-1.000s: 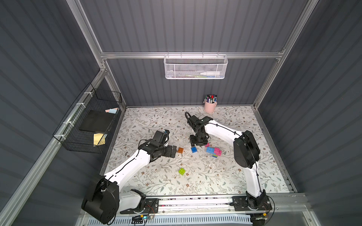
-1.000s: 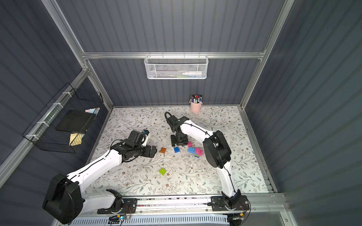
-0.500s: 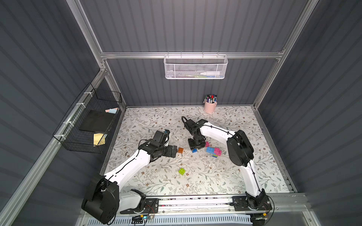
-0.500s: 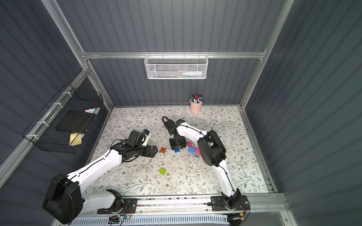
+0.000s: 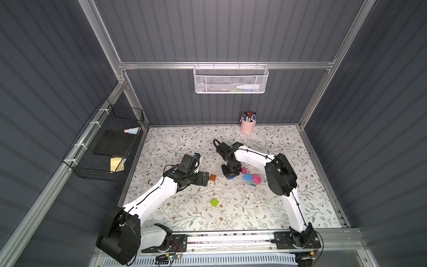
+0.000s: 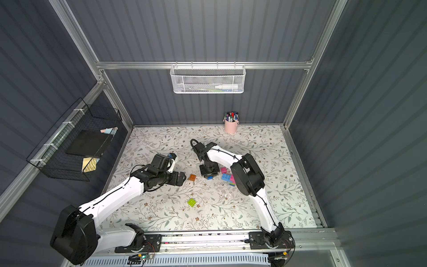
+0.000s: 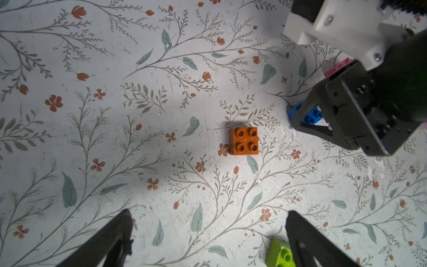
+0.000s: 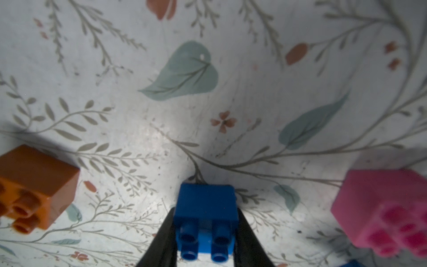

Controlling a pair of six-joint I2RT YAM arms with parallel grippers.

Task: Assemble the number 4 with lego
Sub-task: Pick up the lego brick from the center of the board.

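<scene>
My right gripper (image 8: 205,213) is shut on a dark blue lego brick (image 8: 205,201), one finger on each side, low over the mat; in a top view the brick (image 5: 231,177) peeks out under the gripper (image 5: 231,172). An orange brick (image 7: 243,141) lies ahead of my open, empty left gripper (image 7: 209,215), a short gap away (image 5: 213,177). A lime green brick (image 5: 214,202) lies alone nearer the front. A loose pink brick (image 5: 244,170) sits beside the right gripper. A joined cluster of light-blue, pink, green and blue bricks (image 5: 251,179) lies beyond it; I cannot make out the number 4 in it.
A pink cup of marker pens (image 5: 247,126) stands at the back of the floral mat (image 5: 175,143). A white mesh basket (image 5: 231,79) hangs on the back wall and a black wire basket (image 5: 106,148) on the left wall. The right arm's elbow (image 5: 280,175) looms beside the cluster.
My right gripper has come down toward the front over the blue brick and closed its jaws on it. The left arm and the other bricks have not moved.
</scene>
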